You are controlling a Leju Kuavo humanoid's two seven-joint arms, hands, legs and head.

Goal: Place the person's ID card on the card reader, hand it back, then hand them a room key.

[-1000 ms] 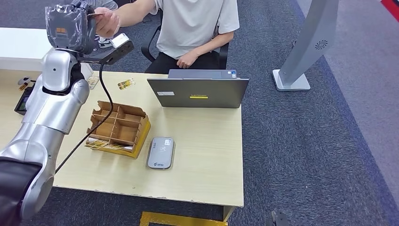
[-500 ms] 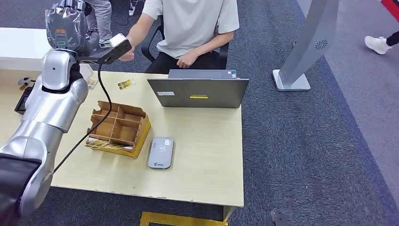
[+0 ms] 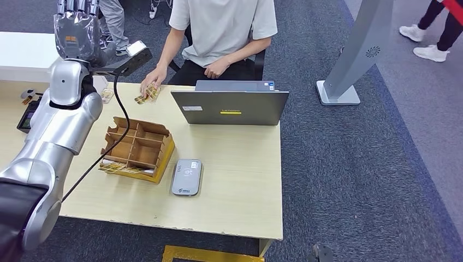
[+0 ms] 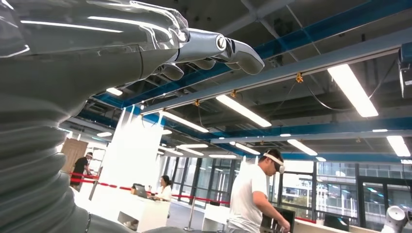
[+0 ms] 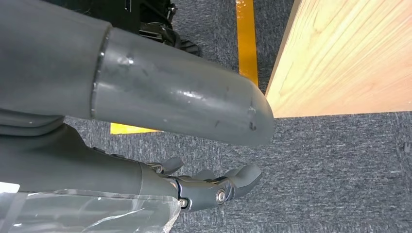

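My left hand (image 3: 77, 26) is raised high over the table's far left corner, fingers pointing up and spread, holding nothing; the left wrist view shows its fingers (image 4: 214, 47) stretched out and empty. Across the table sits a person in a light shirt, whose hand (image 3: 152, 83) rests on a gold-patterned card (image 3: 145, 97) at the table's far edge. The grey card reader (image 3: 187, 177) lies flat near the front of the table with nothing on it. My right hand (image 5: 210, 187) hangs beside the table edge (image 5: 340, 63) above the carpet, fingers loose and empty.
A brown cardboard divider box (image 3: 137, 148) stands just left of the reader. A grey laptop (image 3: 231, 107) stands at the far edge, its back toward me. Another small card (image 3: 107, 95) and a black device (image 3: 25, 116) lie at the far left. A grey kiosk stand (image 3: 356, 52) rises right of the table.
The person's hand, which was up at my left hand with a card, has dropped to the table's far edge. My left hand has straightened upward and is empty.
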